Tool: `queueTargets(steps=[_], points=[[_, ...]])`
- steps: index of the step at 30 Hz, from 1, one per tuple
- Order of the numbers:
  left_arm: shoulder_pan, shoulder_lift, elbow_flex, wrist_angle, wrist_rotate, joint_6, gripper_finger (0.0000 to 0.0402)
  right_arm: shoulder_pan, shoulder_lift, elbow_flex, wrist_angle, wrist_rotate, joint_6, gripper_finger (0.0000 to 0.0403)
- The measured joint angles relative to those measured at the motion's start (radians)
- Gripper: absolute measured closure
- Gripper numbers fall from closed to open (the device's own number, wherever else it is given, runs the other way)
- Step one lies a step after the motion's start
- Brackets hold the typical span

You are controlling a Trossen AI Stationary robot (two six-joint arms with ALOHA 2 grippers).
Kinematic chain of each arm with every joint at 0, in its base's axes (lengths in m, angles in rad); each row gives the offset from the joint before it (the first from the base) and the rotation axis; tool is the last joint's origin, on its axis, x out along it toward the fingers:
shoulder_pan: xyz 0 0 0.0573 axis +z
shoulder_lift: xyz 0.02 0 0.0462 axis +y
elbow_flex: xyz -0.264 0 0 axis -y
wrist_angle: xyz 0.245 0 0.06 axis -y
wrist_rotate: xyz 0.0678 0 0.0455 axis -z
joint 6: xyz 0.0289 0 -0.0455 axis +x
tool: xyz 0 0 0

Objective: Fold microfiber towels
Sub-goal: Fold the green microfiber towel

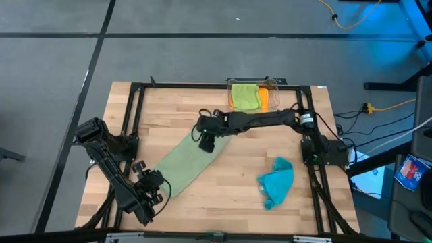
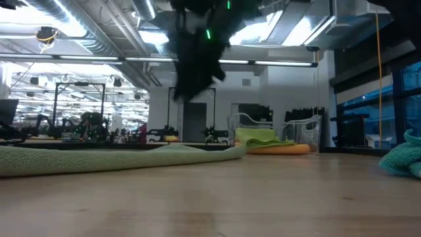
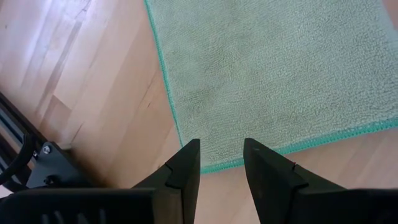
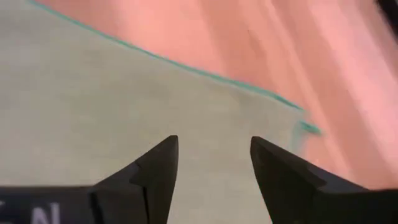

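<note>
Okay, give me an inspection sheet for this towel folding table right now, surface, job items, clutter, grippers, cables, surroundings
Surface: pale wooden plank tabletop inside a black metal frame.
Job's things: pale sage green microfiber towel lying flat, stretched diagonally; teal microfiber towel crumpled near the right side; lime green microfiber towel on top of an orange microfiber towel, both in the clear plastic bin at the far edge.
Clutter: nothing seen.
Grippers: left gripper open, at the sage towel's near corner; right gripper open, over its far end.
Cables: black cables by the right arm's base; yellow cord on the floor.
Surroundings: grey floor; open workshop room with ceiling lights behind.
</note>
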Motion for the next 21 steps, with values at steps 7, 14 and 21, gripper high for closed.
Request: queueTargets(steps=[7,14,21], points=[[-0.008,0.000,0.000,0.009,0.004,0.000,0.0286,0.235,-0.002,-0.032,0.332,-0.009,0.008,0.0199],[-0.028,0.000,0.044,-0.107,0.089,-0.003,0.0286,0.336,0.108,-0.099,0.564,0.014,0.168,0.0199],[-0.027,0.000,0.133,-0.213,0.022,-0.002,0.0286,0.294,0.268,0.007,0.651,-0.094,0.189,0.0199]])
